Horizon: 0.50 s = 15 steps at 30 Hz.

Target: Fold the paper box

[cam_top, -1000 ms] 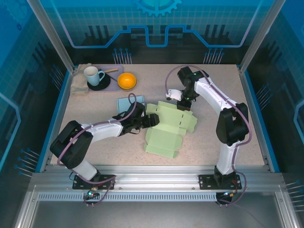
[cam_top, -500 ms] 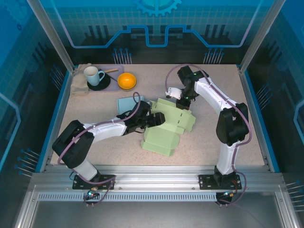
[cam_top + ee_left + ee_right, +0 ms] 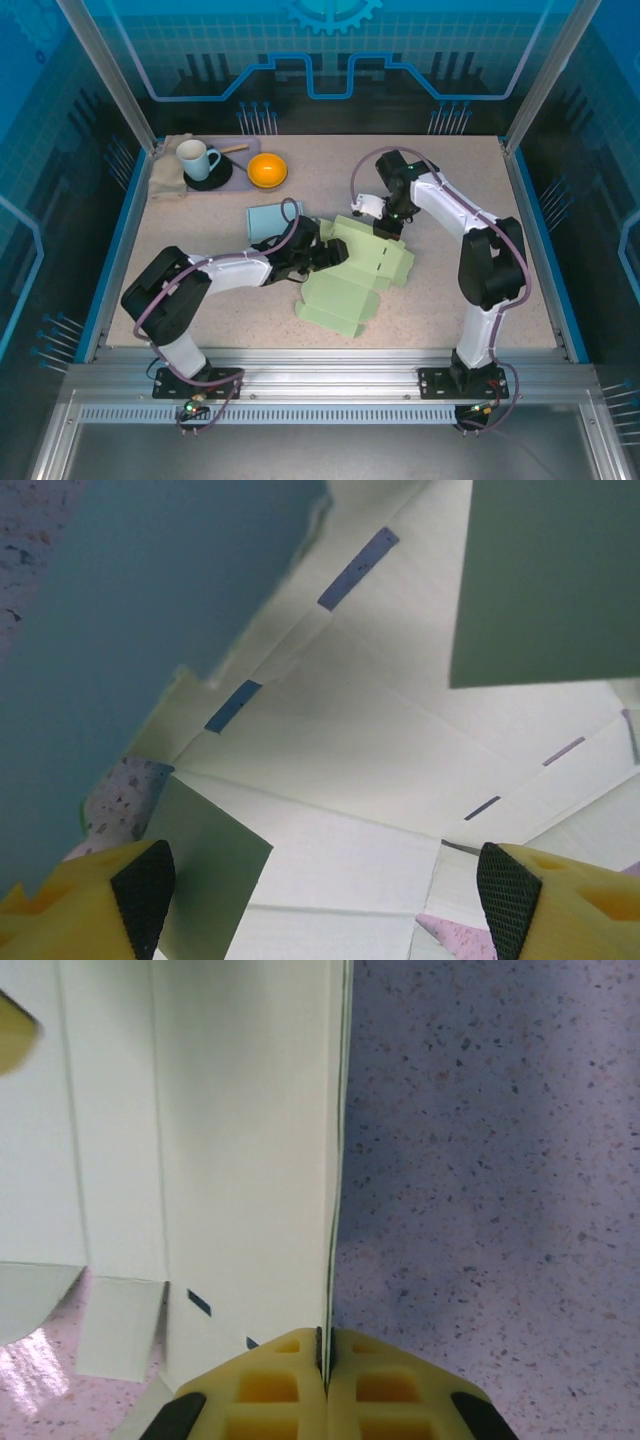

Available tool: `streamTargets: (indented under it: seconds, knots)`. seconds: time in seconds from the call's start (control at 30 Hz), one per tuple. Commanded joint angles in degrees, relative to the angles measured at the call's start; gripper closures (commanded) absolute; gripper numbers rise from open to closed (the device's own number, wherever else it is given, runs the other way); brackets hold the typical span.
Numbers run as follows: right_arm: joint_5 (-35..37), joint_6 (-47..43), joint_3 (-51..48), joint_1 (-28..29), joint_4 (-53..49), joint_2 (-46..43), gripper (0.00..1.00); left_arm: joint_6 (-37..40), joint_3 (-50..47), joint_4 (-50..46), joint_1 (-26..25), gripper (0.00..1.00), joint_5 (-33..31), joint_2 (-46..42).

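The pale green paper box (image 3: 352,278) lies at the middle of the table (image 3: 450,300), half-formed: 1 panel lies flat toward the near edge and others are raised toward the far side. The right fingers (image 3: 322,1355) are clenched on the thin far-right edge of a standing panel, the sheet caught between the 2 yellow tips. The left fingers (image 3: 328,252) are spread wide and grasp nothing; they reach in low at the box's left side, with white inner panels and slots in front of them in the left wrist view. The likeliest trouble, as I judge it, is that the pinch sits at the very edge of the card, so a push from the left arm could pull the panel free or buckle it away from its crease. The open fingers could also catch a loose flap or slot and bend it the wrong way, or shove the whole box sideways on the smooth top instead of folding it. A blue sheet (image 3: 268,217) lies just beside the box on its left and could be dragged along. The table is speckled beige stone-look laminate; at its far left corner stand a white mug (image 3: 197,158), an orange bowl (image 3: 267,170) and a folded cloth (image 3: 168,178), well apart from the work. Blue translucent panels in an aluminium frame enclose the cell.
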Motion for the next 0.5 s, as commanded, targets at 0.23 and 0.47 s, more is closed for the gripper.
streamTargets:
  seconds: [0.23,0.47]
  knots:
    - [14.2,-7.7,-13.6,2.9,26.7,-15.2,1.00,13.2,-3.9,-9.5,5.6,0.17,-2.1,-22.8]
    - [16.5,-19.8,-26.2,7.9,46.9,-23.7,1.00,21.1,-9.0,-13.1,11.6,0.24,-6.7,-32.7]
